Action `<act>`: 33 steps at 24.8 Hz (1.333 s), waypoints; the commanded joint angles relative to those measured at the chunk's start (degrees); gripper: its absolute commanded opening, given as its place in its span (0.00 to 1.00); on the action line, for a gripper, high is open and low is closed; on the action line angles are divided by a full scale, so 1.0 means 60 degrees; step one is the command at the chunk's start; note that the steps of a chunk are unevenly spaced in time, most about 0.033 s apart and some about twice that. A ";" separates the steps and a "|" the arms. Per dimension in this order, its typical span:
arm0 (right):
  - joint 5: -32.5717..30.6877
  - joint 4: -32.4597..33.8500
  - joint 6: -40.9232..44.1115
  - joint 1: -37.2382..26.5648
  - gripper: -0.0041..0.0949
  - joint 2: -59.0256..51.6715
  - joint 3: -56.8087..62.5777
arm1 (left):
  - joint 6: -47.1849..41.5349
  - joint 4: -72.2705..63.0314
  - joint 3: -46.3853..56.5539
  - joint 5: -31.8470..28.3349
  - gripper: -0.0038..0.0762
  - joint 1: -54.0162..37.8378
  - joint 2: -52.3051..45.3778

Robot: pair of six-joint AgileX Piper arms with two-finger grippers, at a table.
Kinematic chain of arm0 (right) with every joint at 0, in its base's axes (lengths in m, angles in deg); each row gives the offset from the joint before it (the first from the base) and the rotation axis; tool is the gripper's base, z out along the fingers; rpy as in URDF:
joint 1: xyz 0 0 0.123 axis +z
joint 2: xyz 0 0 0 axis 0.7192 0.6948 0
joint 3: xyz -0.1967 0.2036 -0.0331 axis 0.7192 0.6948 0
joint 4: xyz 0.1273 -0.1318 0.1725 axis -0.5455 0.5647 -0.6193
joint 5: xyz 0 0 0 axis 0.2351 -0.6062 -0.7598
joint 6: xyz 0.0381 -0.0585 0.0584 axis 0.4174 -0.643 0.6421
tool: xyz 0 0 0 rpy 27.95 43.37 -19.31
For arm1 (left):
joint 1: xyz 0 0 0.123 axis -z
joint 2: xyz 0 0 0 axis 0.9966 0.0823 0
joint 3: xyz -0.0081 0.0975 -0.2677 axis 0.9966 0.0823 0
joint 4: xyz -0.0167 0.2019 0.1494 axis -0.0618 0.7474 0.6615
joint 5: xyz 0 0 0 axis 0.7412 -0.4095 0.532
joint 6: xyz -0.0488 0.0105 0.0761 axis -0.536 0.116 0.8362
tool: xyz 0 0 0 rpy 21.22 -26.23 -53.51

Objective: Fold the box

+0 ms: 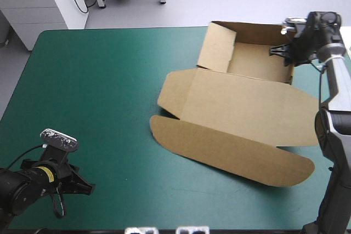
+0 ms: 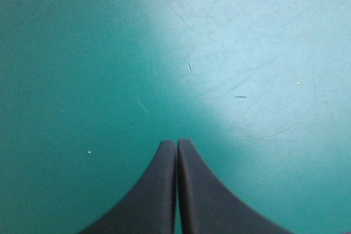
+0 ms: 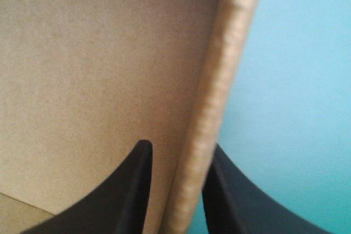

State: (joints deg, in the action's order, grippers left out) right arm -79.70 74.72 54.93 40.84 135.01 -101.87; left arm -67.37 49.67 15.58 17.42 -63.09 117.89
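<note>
Our right wrist view shows right gripper (image 3: 181,146) clamped on box (image 3: 82,53) wall (image 3: 222,80). High view adds flat lid (image 1: 247,108). Left gripper (image 2: 176,142) pressed together over cover (image 2: 82,53).

box (image 1: 241,108): I see brown board, dull and a bit rough, like thick paper
cover (image 2: 82,53): I see smooth teal-green stuff with thin scratches and a soft shine
fingers (image 2: 151,201): I see smooth black, dull, like plastic
</note>
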 commanded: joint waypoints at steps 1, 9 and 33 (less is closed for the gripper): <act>-0.0112 0.0184 -0.0165 -0.1257 0.02 -0.0724 -0.0319 | -0.0140 0.0030 -0.0228 -0.0371 0.04 0.0035 -0.0019; -0.0075 -0.0140 -0.0331 -0.2991 0.02 -0.0724 -0.0319 | -0.0140 0.0030 -0.0228 -0.0371 0.04 0.0035 -0.0019; -0.0114 -0.3083 -0.0729 -0.3308 0.72 -0.1674 -0.1157 | -0.0341 0.0492 -0.0228 -0.0452 0.04 0.0035 -0.0019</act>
State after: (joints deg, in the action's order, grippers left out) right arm -79.85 62.70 51.33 21.36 129.32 -107.02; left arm -68.85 52.04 15.58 16.98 -63.09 117.89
